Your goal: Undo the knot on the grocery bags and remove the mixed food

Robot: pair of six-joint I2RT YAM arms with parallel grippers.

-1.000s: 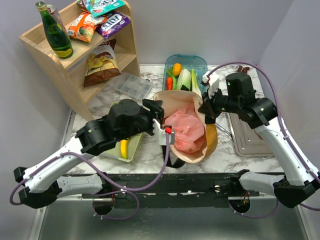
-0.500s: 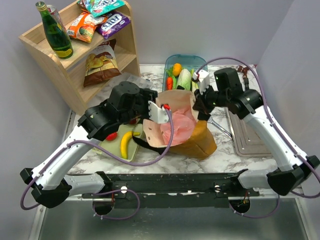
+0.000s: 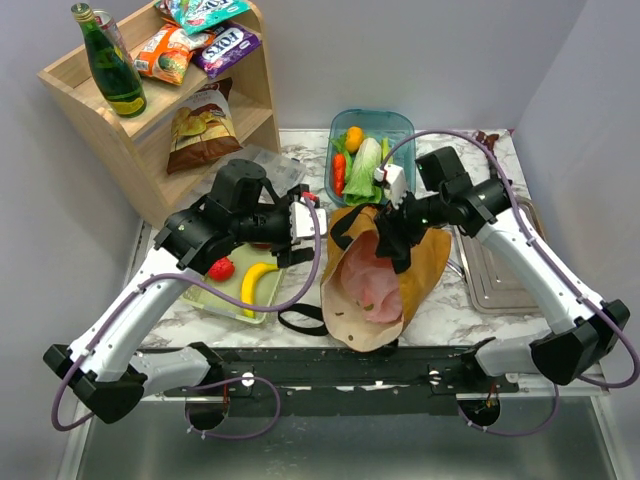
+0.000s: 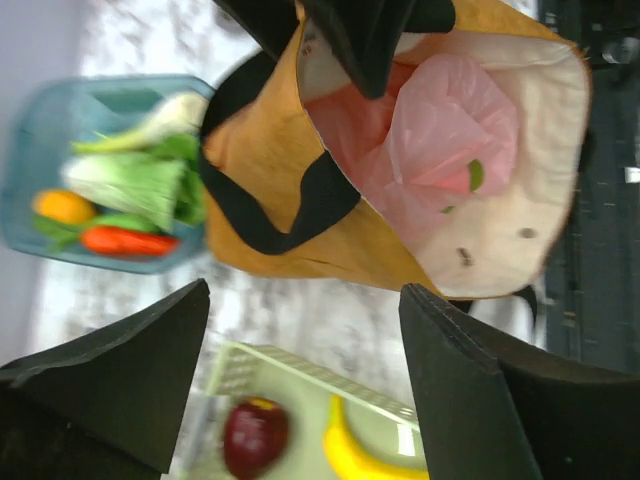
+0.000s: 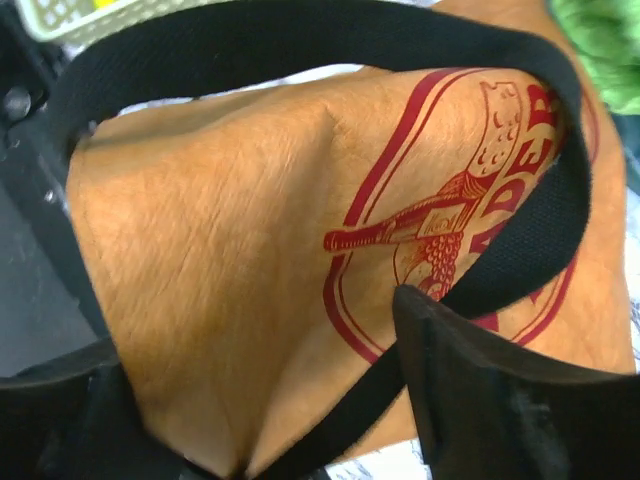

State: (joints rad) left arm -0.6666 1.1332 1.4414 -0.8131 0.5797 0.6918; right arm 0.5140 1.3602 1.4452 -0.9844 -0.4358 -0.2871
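The mustard tote (image 3: 385, 275) lies on its side, its mouth facing the near edge. The pink plastic bag (image 3: 368, 280) sits inside it; in the left wrist view the pink bag (image 4: 440, 140) shows green bits through the film. I cannot make out its knot. My left gripper (image 3: 303, 216) hangs open left of the tote, above the tray, its jaws (image 4: 303, 295) empty. My right gripper (image 3: 397, 232) is open just above the tote's printed side (image 5: 300, 230), a black strap (image 5: 520, 250) running under it. Orange, carrot and greens lie in the teal tub (image 3: 345, 120).
A pale green tray (image 3: 228, 305) holds a banana (image 3: 255, 285) and a red fruit (image 3: 222, 268). A wooden shelf (image 3: 160, 150) with a bottle and snack packets stands at the back left. A metal tray (image 3: 495, 275) lies to the right.
Both grippers have opened and let go of the tote. It has dropped from upright onto its side. My left gripper has turned, over the tray.
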